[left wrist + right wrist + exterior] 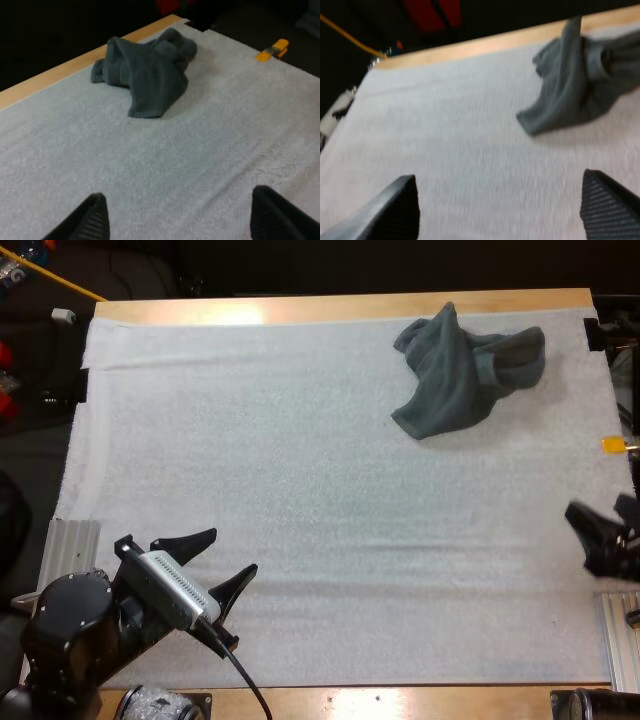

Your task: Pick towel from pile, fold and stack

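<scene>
step: pickup not begun. crumpled towel (465, 370) untouched at far right of mat (300, 490). left gripper (228, 555) and right gripper (600, 525): fingers spread, empty. next, likely: right gripper reaches towel, pinches edge.

Soft, even overhead light brightens the white fleecy mat (300, 490). Glare shines on the far edge of the pale wooden counter (240, 310). The crumpled dark grey-green towel (460, 370) casts a faint shadow.

Towel (462, 375) dk grey-green, plain. Mat (300, 490) white w/ fine nubbly texture. Worktop (330, 308) edge light tan wood. Both arms' jaws black, ribbed inner faces.
</scene>
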You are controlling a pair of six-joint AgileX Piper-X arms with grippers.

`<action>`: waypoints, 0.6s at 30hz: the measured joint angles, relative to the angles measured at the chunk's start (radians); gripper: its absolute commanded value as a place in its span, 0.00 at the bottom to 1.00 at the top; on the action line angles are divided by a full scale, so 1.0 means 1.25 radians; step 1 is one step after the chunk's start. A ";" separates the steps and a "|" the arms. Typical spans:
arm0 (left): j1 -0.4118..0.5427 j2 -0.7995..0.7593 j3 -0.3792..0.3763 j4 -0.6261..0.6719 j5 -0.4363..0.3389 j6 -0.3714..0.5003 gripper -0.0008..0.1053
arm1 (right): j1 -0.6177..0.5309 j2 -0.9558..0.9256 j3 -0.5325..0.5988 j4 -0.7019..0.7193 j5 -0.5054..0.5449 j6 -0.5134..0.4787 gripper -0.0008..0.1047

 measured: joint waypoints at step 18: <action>0.000 0.006 0.000 -0.004 0.004 0.002 0.55 | 0.257 0.380 -0.013 -0.294 0.260 0.207 0.63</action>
